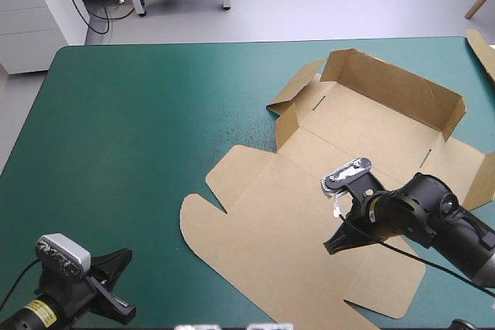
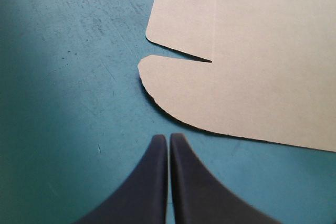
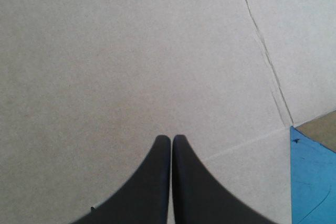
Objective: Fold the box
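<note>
The brown box (image 1: 309, 191) lies right of the table's middle. Its far wall (image 1: 402, 83) stands raised with a side flap folded in at each end, and the lid panel and rounded flaps lie flat toward the near left. My right gripper (image 1: 332, 248) is shut, its tip low over the flat middle panel; I cannot tell whether it touches. In the right wrist view the gripper (image 3: 171, 139) points at plain board (image 3: 131, 51) crossed by creases. My left gripper (image 1: 124, 262) is shut over bare cover at the near left corner. In its own view the gripper (image 2: 168, 137) stops short of the rounded flap (image 2: 236, 87).
A second piece of brown board (image 1: 483, 50) pokes in at the table's far right edge. In the right wrist view a patch of teal-green cover (image 3: 312, 182) shows past the box's edge, beside the gripper. The table's near edge runs just behind both grippers.
</note>
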